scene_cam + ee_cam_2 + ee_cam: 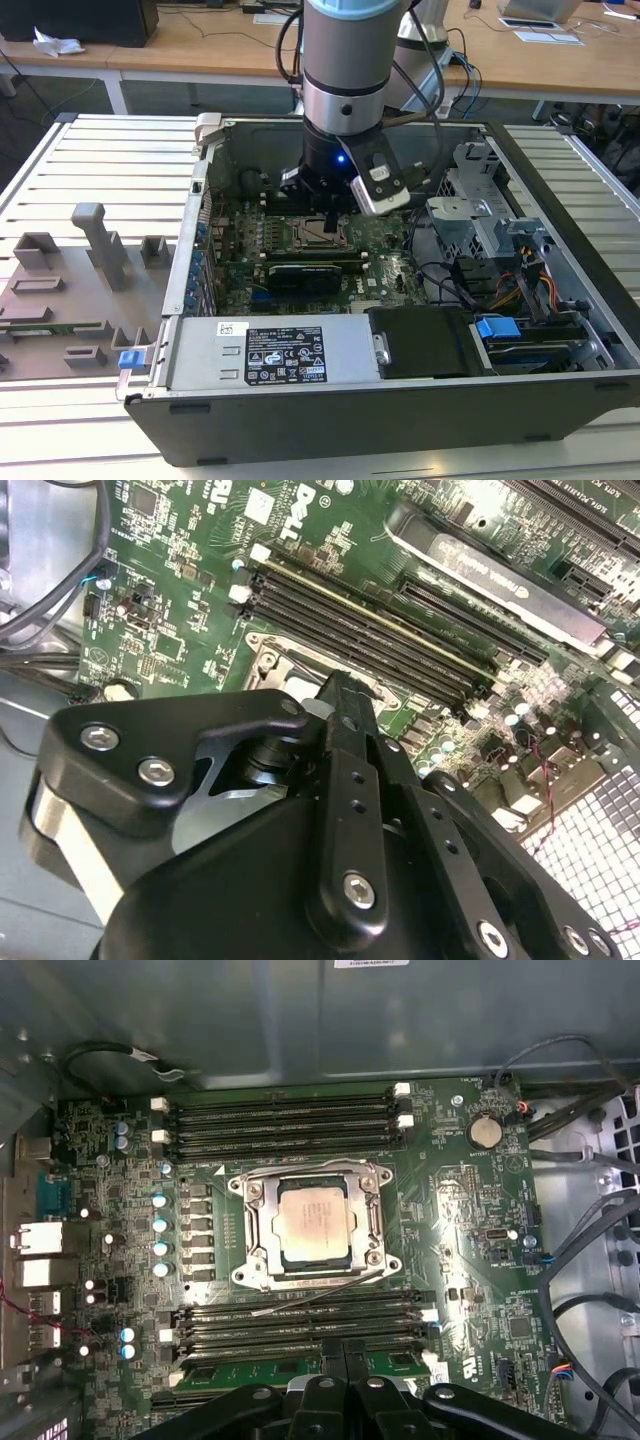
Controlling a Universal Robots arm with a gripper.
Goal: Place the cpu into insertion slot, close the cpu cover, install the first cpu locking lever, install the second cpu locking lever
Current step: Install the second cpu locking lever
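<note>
Already the small square silver-grey cpu (pixel 313 1222) sits in its socket with the thin silver hinged cpu cover (pixel 312 1225) lowered around it, so the lever step seems in hand, calling for precise hooking, while the black gripper (pixel 345 1352), fingers together and empty, hovers just beside the socket

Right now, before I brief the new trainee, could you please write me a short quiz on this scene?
1. True or false: the cpu already lies in its socket.
2. What frames the cpu? A) the cpu cover B) a cable C) a fan
3. Fill in: in the first wrist view, the gripper has its tips over the long black ___ slots.
Key: 1 true; 2 A; 3 memory.
</note>
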